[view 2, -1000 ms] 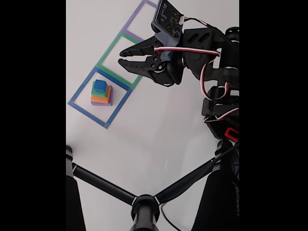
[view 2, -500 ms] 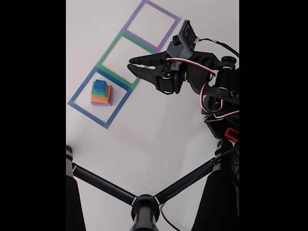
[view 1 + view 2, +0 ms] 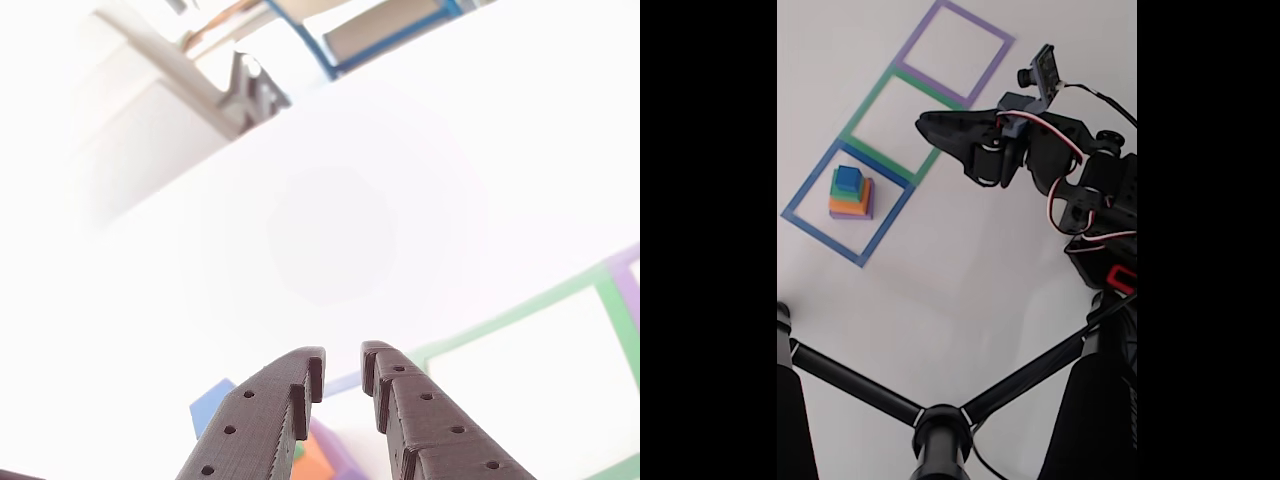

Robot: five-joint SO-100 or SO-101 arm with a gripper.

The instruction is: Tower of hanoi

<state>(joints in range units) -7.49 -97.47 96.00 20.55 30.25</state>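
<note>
Gripper [image 3: 924,122] has swung toward three o'clock and narrowed, jaws nearly together, empty; tower of hanoi [image 3: 851,193] sits stacked inside the blue taped square [image 3: 820,233], at eight o'clock of the fingertips; descending this narrow risks toppling the stack.

Fixed view: high above the white table [image 3: 970,280], looking steeply down past a black tripod [image 3: 940,425] at the bottom edge, far enough back to take in the arm and all three taped squares. Other view: riding just behind the gripper [image 3: 343,372], low and close, facing forward over the washed-out tabletop toward background clutter. Shared by both: gripper tips, block stack [image 3: 851,193] [image 3: 215,405], green outline [image 3: 890,125] [image 3: 520,315].
</note>
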